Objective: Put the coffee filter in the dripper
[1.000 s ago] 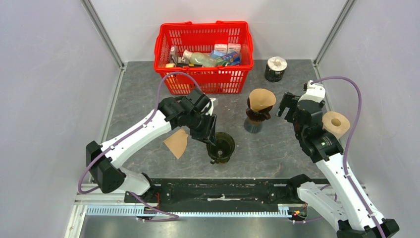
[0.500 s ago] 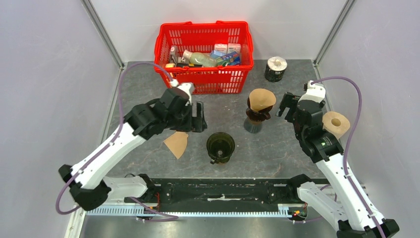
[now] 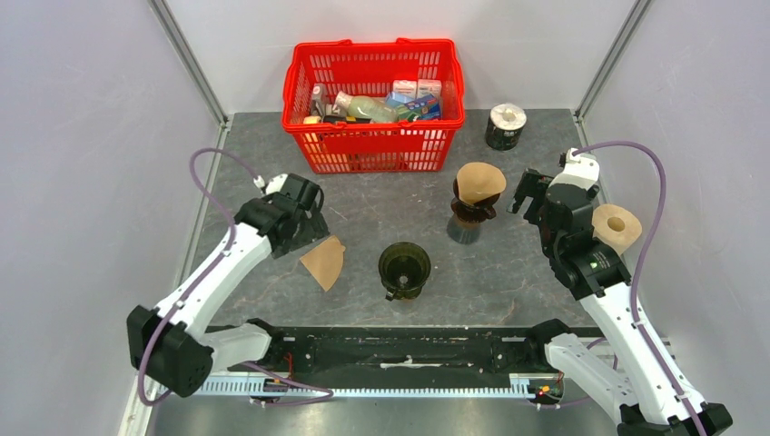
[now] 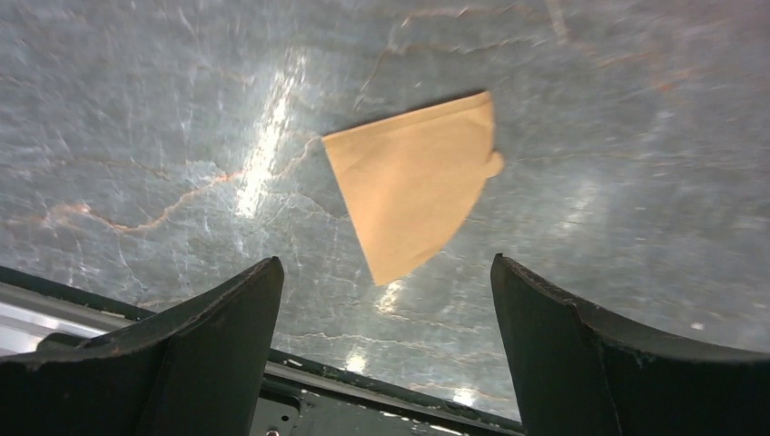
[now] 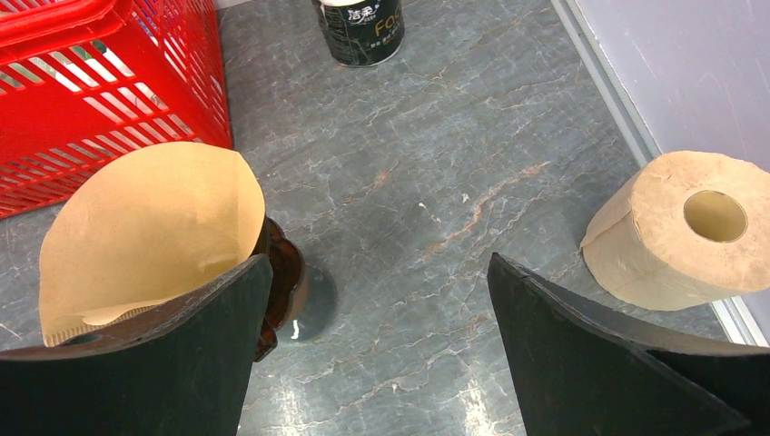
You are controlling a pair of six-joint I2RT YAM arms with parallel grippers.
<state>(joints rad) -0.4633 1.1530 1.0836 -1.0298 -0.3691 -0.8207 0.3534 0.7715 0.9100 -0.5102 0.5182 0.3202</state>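
Note:
A flat brown coffee filter (image 3: 324,262) (image 4: 413,195) lies on the table, left of an empty dark green dripper (image 3: 405,268). My left gripper (image 3: 313,232) (image 4: 385,263) hovers open just above and to the left of the filter, nothing between its fingers. A second filter (image 3: 479,181) (image 5: 150,227) sits opened in a brown dripper (image 3: 472,216) (image 5: 281,282) on its stand. My right gripper (image 3: 528,195) (image 5: 380,259) stands open and empty to the right of that dripper.
A red basket (image 3: 372,150) (image 5: 109,82) of groceries stands at the back. A black can (image 3: 506,126) (image 5: 361,27) is at the back right. A paper roll (image 3: 616,227) (image 5: 681,232) lies by the right wall. The black base rail (image 3: 409,350) runs along the near edge.
My left gripper has opened, left the green dripper's rim and swung back to the left, over the flat filter. The right arm has not moved.

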